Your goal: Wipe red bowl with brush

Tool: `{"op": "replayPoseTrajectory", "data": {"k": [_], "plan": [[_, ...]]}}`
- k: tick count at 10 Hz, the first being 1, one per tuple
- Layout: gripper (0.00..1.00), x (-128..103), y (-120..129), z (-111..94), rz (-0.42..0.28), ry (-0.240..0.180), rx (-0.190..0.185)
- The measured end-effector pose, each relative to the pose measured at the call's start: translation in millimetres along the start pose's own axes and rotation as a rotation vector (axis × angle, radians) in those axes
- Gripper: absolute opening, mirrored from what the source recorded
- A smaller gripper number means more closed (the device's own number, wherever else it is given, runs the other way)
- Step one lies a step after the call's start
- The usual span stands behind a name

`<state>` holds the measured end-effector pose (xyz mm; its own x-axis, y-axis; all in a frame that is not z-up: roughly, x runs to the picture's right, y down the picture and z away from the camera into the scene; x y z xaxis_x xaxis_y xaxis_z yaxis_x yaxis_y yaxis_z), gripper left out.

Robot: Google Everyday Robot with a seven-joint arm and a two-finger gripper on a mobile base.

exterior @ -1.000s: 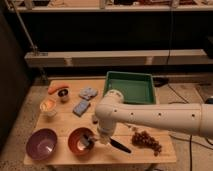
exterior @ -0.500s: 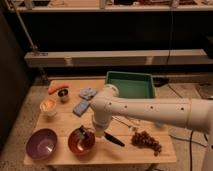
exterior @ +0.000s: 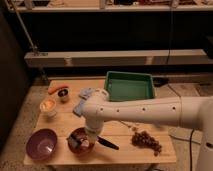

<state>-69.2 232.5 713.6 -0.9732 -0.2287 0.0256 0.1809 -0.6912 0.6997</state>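
- Claw (exterior: 86,139): positioned low over the red bowl (exterior: 73,145); it is closed.
- Red bowl: at the worktop's (exterior: 125,155) front edge, beside the purple bowl (exterior: 41,143).
- Brush (exterior: 108,144): black handle juts rightward past the red bowl's rim.

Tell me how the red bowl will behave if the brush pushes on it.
Shallow and wide, the red bowl probably slides on the wooden table rather than tipping. Nothing braces it, so a push near the rim may shift it. The gripper is over it, at the brush.
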Motion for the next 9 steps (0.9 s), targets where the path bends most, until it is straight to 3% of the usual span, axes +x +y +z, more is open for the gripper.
{"op": "replayPoseTrajectory", "data": {"k": [2,5,9], "plan": [[0.0,-9.1,-6.2,0.4,-0.003,-0.011,0.003],[0.0,-41.6,-3.9,-7.5,0.038,-0.022,-0.007],[0.0,-56.1,9.8,-8.8,0.097,-0.026,-0.022]]}}
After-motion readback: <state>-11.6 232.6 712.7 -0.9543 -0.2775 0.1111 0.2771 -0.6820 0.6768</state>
